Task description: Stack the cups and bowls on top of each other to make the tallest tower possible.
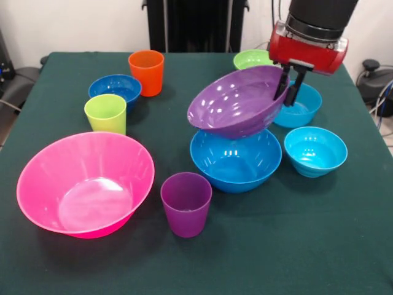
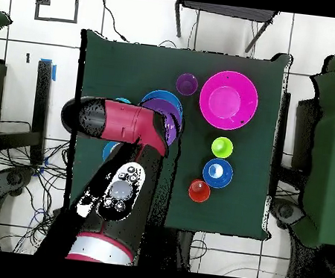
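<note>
My gripper is shut on the right rim of the medium purple bowl, one finger inside and one outside. The bowl hangs tilted, mouth toward the camera, its underside right at the rim of the medium blue bowl below it. In the overhead view the arm covers the gripper, and only slivers of the purple bowl and blue bowl show. The purple cup stands upright in front of the blue bowl. The lime green cup and orange cup stand at the left.
The huge pink bowl fills the front left. A small dark blue bowl sits between the lime and orange cups. Two turquoise bowls lie right of the blue bowl, one just behind my gripper. A lime green bowl sits at the back.
</note>
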Available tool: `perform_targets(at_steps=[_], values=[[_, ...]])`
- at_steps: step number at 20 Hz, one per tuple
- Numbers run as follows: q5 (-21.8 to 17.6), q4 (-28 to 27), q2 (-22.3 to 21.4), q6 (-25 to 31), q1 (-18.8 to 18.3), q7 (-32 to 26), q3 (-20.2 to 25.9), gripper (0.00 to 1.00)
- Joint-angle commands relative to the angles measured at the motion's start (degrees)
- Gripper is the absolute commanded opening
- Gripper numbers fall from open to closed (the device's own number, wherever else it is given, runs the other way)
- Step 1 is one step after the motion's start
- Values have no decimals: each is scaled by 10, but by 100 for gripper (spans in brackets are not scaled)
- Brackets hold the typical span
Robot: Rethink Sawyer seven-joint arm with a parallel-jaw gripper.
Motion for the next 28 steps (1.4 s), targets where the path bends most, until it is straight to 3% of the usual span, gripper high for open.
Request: perform_targets(at_steps=[1,11,14,19,23,28], values=[[-51,3,26,-43,8,-11,82,0],[-58,12,55,-72,38,39,59,0],[-52,-18,78,-43,30,32,59,0],[-45,-100,145,-19,48,64,14,0],[-45,-127,164,0,68,78,-24,0],[-45,-118,171,-6,82,78,-47,0]])
